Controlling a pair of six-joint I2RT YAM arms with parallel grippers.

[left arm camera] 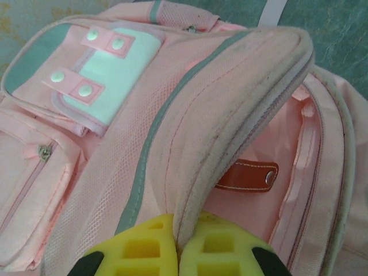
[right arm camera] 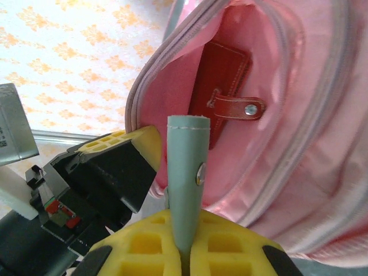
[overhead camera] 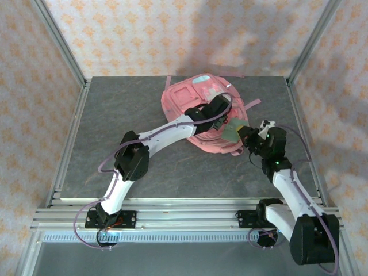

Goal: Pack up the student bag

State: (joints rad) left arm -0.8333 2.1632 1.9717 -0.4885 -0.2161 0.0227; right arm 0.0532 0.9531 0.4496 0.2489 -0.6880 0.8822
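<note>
Pinching the gaping pink student bag (left arm camera: pixel 201 115), left claw (left arm camera: pixel 178 253); right claw (right arm camera: pixel 187 259) clamps green item (right arm camera: pixel 187 172).

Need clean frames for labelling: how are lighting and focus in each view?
Top external: even light, soft shadows on the wallpaper, student bag clear. Left wrist: bag seams sharp, left pincer soft at the bottom edge. Right wrist: wallpaper bright and washed, green item in the right pincer sharp.
</note>
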